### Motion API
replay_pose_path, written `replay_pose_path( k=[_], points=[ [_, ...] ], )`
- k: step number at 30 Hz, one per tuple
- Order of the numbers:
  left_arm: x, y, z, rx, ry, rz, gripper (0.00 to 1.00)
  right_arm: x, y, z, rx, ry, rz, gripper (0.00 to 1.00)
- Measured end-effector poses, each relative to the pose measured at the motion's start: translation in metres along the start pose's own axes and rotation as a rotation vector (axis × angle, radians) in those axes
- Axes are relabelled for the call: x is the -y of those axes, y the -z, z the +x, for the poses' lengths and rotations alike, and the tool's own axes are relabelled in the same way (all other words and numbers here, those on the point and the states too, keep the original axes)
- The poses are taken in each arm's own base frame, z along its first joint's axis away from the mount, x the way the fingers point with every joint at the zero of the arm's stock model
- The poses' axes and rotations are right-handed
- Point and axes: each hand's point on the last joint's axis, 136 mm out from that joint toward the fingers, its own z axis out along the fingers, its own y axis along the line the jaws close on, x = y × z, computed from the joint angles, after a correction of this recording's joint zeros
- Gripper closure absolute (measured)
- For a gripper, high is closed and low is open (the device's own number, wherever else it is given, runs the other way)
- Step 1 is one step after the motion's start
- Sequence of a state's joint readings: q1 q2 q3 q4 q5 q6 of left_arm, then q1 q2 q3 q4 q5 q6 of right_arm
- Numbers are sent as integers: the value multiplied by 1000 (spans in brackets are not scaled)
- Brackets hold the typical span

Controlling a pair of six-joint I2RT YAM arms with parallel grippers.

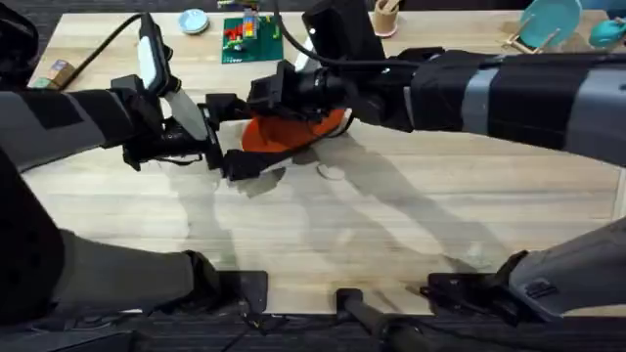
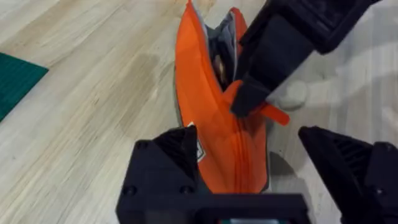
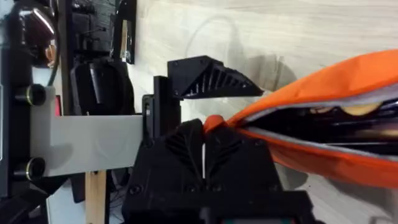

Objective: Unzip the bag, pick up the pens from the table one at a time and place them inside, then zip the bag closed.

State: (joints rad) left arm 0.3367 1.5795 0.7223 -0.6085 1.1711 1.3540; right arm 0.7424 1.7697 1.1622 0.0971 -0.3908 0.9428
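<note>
Overhead: left gripper [image 1: 217,149] straddling, jaws wide, the bag's [image 1: 284,135] near end mid-table [image 1: 391,225], presumably steadying it; just beyond, right gripper [image 1: 256,101] pinching the zipper pull [image 2: 264,112], likely for zipping over dark contents.

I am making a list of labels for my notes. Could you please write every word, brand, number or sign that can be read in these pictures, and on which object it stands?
None can be read.
The bag has a small white tag at its side, by the left gripper: too blurred and partly hidden.
The green board at the far table edge carries coloured marks: too small to read.
</note>
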Motion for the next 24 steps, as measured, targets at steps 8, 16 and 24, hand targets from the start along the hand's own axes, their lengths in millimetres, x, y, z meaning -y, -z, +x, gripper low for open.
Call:
replay_pose_path(
  k=[8, 16, 24],
  points=[
    [-2, 0, -3, 15, -22, -4, 421, 0, 0, 0, -2, 0, -2, 972],
    [-6, 0, -3, 15, -38, -14, 952, -1, 0, 2, -13, -2, -5, 971],
    [-6, 0, -3, 15, -38, -14, 961, 1, 1, 1, -14, 2, -4, 971]
  ],
)
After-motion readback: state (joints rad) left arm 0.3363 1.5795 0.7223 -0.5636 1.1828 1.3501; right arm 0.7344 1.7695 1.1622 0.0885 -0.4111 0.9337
